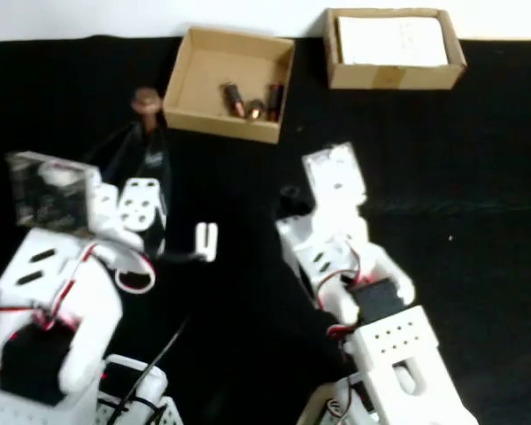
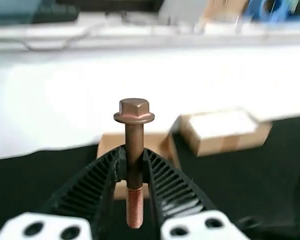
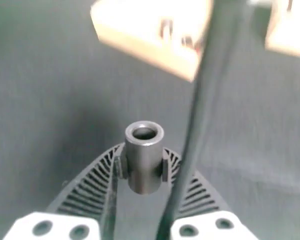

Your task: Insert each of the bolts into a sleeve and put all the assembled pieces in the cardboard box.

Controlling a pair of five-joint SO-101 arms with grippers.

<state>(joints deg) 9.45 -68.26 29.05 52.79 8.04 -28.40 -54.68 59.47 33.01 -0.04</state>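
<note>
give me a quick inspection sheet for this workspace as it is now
surface: black cloth over the table
job's things: copper bolt gripped by its shank in the left gripper; dark sleeve, bore empty, in the right gripper; a few pieces lying in the open cardboard box
clutter: second cardboard box holding something white
grippers: left shut on the bolt; right shut on the sleeve
cables: red wires on the arms; dark cable passing beside the sleeve
surroundings: white surface beyond the cloth
</note>
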